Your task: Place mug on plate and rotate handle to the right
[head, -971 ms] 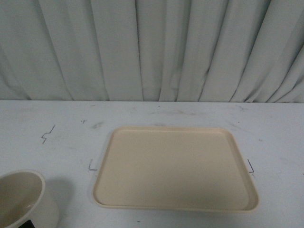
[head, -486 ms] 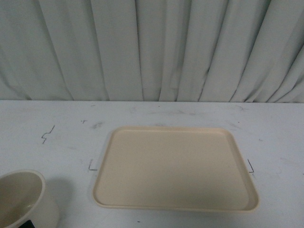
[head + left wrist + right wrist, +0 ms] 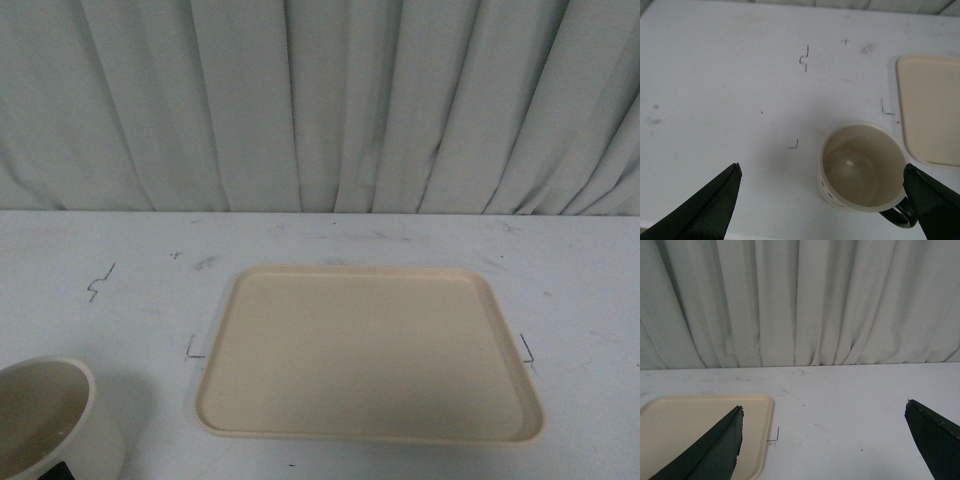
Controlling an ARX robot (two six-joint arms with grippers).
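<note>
White table (image 3: 100,250), mug (image 3: 50,420) unmoved left of plate (image 3: 370,350), left claw (image 3: 822,166) spread wide

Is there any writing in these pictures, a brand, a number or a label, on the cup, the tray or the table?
No words, numbers or brand names can be read anywhere.
The mug: only a few black printed dots on its side, no letters.
The plate: plain, nothing printed.
The table: thin pen marks, corner shapes and a squiggle, not letters.
</note>
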